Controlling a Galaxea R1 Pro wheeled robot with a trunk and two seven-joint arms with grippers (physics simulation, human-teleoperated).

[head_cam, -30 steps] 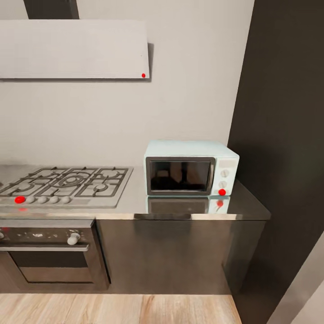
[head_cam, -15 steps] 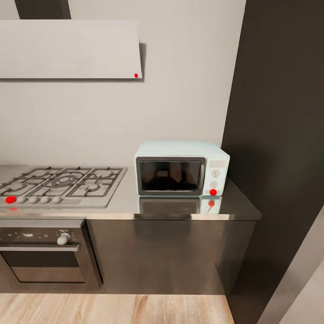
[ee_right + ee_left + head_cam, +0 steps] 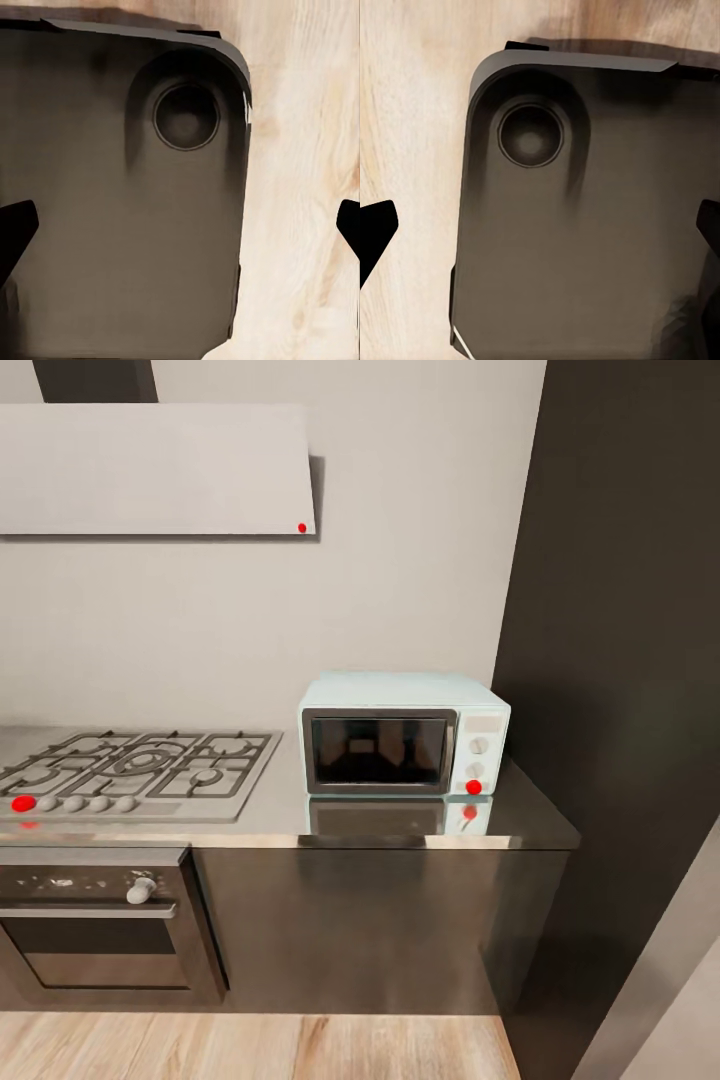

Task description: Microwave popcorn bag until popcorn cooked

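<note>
Sitting at left on the counter (image 3: 280,815) is a gas hob (image 3: 140,770) w/ an oven (image 3: 95,925) below; microwave (image 3: 403,735) stands right of it, door shut, next to a tall dark cabinet (image 3: 620,660). Left pincer (image 3: 540,232) & right pincer (image 3: 180,229) both spread wide over robot base & wood floor (image 3: 300,187), holding nothing.

- Gas hob (image 3: 130,772): left part cut off by the picture's edge.
- Built-in oven (image 3: 95,930): left side cut off.
- Range hood (image 3: 150,468): left end out of frame.
- Microwave (image 3: 402,735): interior behind the dark glass too dim to make out; knob markings too small to tell.
- Left gripper (image 3: 540,232): only dark fingertips at the picture's edges, rest cut off.
- Right gripper (image 3: 180,229): likewise, fingertips only.
- Robot base (image 3: 585,225): near part cut off, also the right part in the left wrist view and the left part in the right wrist view.
</note>
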